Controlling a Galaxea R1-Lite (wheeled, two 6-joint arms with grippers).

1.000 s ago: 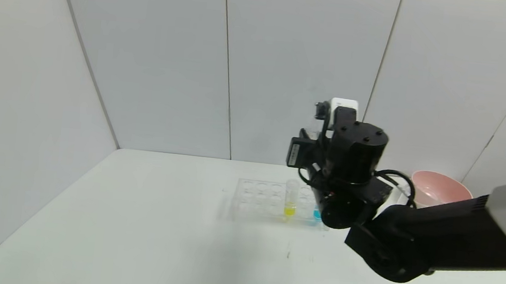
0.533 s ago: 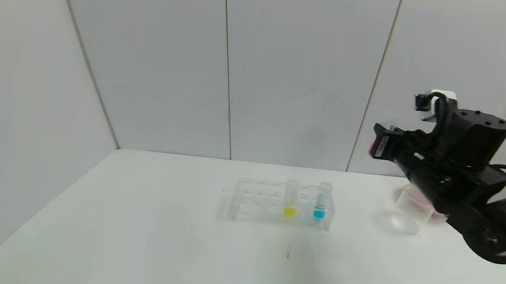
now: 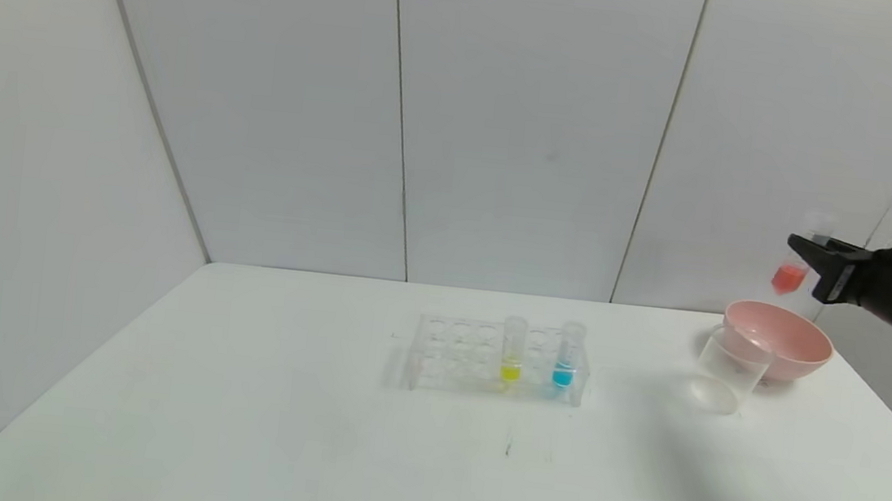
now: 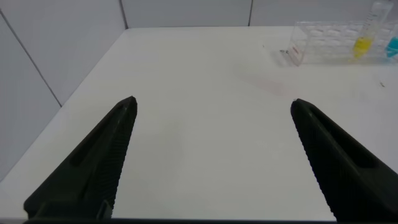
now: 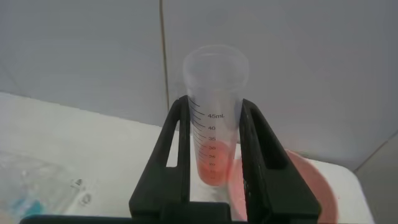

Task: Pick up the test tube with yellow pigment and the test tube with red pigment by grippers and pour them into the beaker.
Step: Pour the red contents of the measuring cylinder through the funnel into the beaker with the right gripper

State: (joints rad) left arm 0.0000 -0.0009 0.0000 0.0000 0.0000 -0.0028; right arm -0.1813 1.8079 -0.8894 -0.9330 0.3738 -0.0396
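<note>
Fingers: right gripper (image 5: pixel 211 168) clamped on clear red-pigment test tube (image 5: pixel 213 118), upright above pink bowl (image 3: pixel 781 336) | left gripper (image 4: pixel 211 155) wide open, empty | Risk: tube is past clear plastic beaker (image 3: pixel 732 368); tipping here likely spills into bowl | yellow-pigment test tube (image 3: pixel 513 347) racked

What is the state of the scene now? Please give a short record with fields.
right gripper: raised above the pink bowl, jaws shut on the test tube with red pigment
left gripper: jaws open, over bare table, holds nothing
test tube with yellow pigment: upright in the rack
blue tube: upright in the rack
beaker: on the table, beside the pink bowl
</note>
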